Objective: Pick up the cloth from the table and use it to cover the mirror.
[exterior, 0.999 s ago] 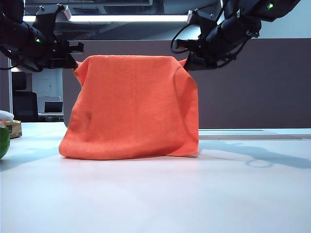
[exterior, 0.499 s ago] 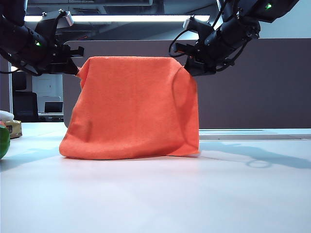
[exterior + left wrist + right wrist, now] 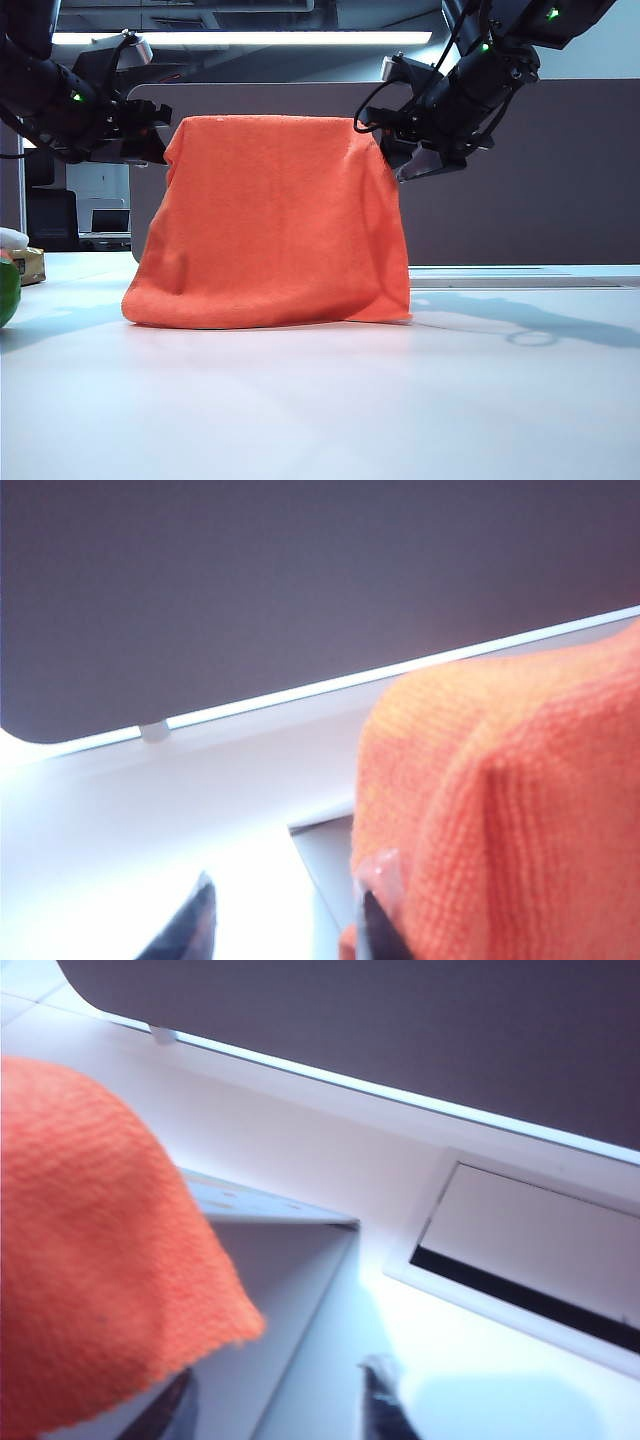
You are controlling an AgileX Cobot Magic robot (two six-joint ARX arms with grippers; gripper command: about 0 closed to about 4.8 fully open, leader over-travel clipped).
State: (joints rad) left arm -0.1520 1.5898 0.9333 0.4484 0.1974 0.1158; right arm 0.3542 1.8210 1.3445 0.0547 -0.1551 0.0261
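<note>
Two grippers flank the cloth (image 3: 270,220), which hangs draped over the mirror and reaches the table (image 3: 320,400). Left of the cloth's top corner, the left gripper (image 3: 150,130) stands with jaws spread, one finger brushing the fabric. The cloth looks light, soft and limp, best pinched at its top corners; the mirror beneath is likely fragile and easily tipped. Right of the cloth, the right gripper (image 3: 415,160) gapes open, with free room behind toward the grey partition (image 3: 540,180).
</note>
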